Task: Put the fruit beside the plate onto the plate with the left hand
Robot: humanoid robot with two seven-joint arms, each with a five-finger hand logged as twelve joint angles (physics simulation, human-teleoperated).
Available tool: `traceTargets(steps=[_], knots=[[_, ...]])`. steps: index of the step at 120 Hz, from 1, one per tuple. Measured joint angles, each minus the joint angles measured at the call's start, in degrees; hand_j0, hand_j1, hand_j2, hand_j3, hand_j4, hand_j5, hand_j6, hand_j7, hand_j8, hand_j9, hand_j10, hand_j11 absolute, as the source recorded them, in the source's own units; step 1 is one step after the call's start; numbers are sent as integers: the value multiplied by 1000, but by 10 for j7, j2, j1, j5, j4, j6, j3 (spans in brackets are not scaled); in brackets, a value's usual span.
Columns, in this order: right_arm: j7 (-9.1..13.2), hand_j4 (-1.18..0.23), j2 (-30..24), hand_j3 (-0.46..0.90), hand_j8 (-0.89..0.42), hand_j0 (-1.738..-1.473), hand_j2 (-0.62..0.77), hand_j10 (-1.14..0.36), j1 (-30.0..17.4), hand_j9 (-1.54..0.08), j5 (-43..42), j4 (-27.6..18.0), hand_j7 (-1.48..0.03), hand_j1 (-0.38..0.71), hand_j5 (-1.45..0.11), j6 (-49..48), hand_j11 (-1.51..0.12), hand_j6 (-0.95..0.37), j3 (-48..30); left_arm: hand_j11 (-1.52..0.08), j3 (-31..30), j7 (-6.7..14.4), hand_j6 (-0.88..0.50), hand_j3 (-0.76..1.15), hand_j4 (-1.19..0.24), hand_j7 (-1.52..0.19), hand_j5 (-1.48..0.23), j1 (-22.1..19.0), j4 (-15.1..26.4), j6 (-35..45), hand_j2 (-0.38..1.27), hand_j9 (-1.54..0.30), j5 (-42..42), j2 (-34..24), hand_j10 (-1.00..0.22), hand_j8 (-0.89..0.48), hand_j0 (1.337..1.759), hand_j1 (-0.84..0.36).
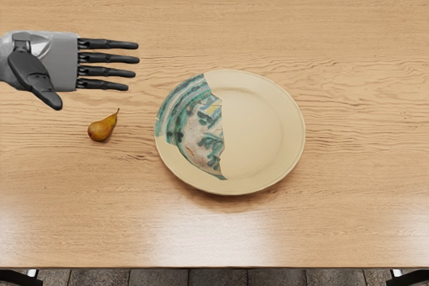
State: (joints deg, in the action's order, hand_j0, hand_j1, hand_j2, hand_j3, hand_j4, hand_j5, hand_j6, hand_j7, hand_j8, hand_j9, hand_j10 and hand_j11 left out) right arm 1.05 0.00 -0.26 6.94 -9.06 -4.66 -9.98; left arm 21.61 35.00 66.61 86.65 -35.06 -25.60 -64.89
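Wooden surface (pixel 335 232): pear (pixel 102 128) lies at nine o'clock of plate (pixel 268 125). Robot hand (pixel 69 63) hovers at pear's eleven o'clock, fingers (pixel 107 57) spread, empty; a glancing touch could roll it away.

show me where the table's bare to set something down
Bare wood: right of the plate to the table edge, the far strip behind it, the near strip in front. Crowded at left: pear beside the plate, open left hand behind it.
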Motion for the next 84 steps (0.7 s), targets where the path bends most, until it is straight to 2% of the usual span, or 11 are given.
traceTargets(steps=[22, 35, 46, 57, 74, 84], knots=[[0, -33, 0, 0, -33, -1658, -7, -33, 1, -43, -1, 0, -43, -310, -43, 0, -43, -33, 3, 0, -12, 0, 4, 0, 4, 0, 1, 9, 1, 0, -2, 0, 3, 0, 2, 4, 1658, 348], [0, -33, 0, 0, -33, -1658, -7, -33, 1, -43, -1, 0, -43, -310, -43, 0, -43, -33, 4, 0, -16, 0, 3, 0, 3, 0, 0, 30, 13, 25, -1, 0, 58, 25, 2, 3, 1658, 348], [0, -33, 0, 0, -33, -1658, -7, -33, 1, -43, -2, 0, -43, -310, -43, 0, -43, -33, 4, 0, -17, 0, 3, 0, 2, 0, 0, 50, 37, 103, -1, 0, 115, 32, 2, 2, 1658, 348], [0, -33, 0, 0, -33, -1658, -7, -33, 1, -43, -1, 0, -43, -310, -43, 0, -43, -33, 4, 0, -29, 0, 2, 0, 2, 0, 0, 92, 58, 215, -1, 0, 188, 92, 1, 2, 1658, 349], [0, -33, 0, 0, -33, -1658, -7, -33, 1, -43, -2, 0, -43, -310, -43, 0, -43, -33, 4, 0, -123, 0, 0, 0, 0, 0, 0, 189, 71, 380, -1, 0, 301, 172, 0, 0, 1658, 349], [0, -33, 0, 0, -33, -1658, -7, -33, 1, -43, -2, 1, -43, -310, -43, 0, -43, -33, 4, 0, -178, 0, -1, 0, -1, 0, 0, 200, 74, 464, -1, 0, 356, 206, -1, -1, 1658, 349]])
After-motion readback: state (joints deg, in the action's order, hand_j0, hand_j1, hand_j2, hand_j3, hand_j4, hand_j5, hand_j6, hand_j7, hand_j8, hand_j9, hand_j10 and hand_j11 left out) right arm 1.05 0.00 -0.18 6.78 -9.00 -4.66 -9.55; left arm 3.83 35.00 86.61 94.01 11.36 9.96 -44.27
